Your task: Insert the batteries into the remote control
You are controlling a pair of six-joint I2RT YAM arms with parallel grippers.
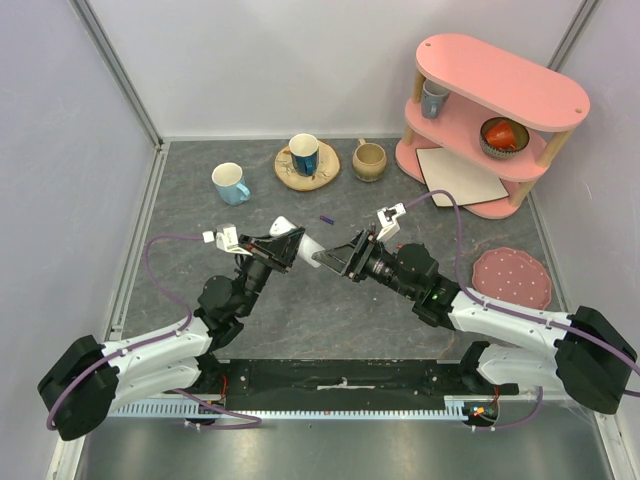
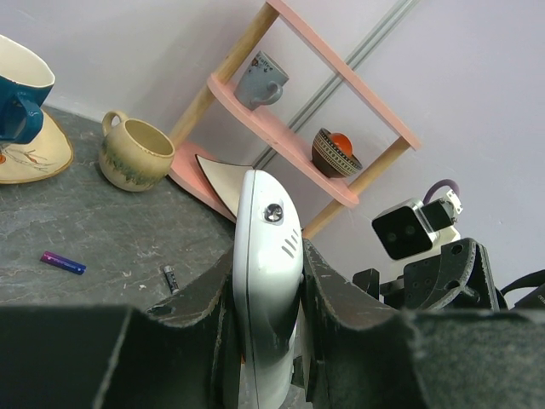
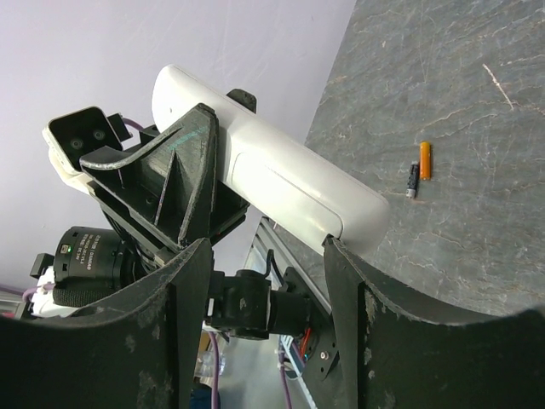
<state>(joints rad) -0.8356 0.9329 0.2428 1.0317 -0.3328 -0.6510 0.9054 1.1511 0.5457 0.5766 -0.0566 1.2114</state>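
Observation:
The white remote control [image 1: 300,240] is raised above the table, and my left gripper [image 1: 283,246] is shut on its middle. In the left wrist view the remote control [image 2: 268,273] stands on edge between the fingers of the left gripper [image 2: 268,341]. My right gripper [image 1: 332,258] is open at the remote's free end. In the right wrist view the right gripper [image 3: 266,247] holds nothing, and its right fingertip sits at the remote control's [image 3: 281,183] rounded end. On the table lie a blue-purple battery [image 2: 63,262], a dark grey battery [image 2: 170,279] and an orange-red battery [image 3: 425,159].
At the back stand a white-blue mug [image 1: 231,183], a blue cup on a saucer [image 1: 290,175] and a beige mug [image 1: 368,160]. A pink shelf [image 1: 500,75] at the back right holds a cup and a bowl. A pink dotted plate [image 1: 511,277] lies at the right.

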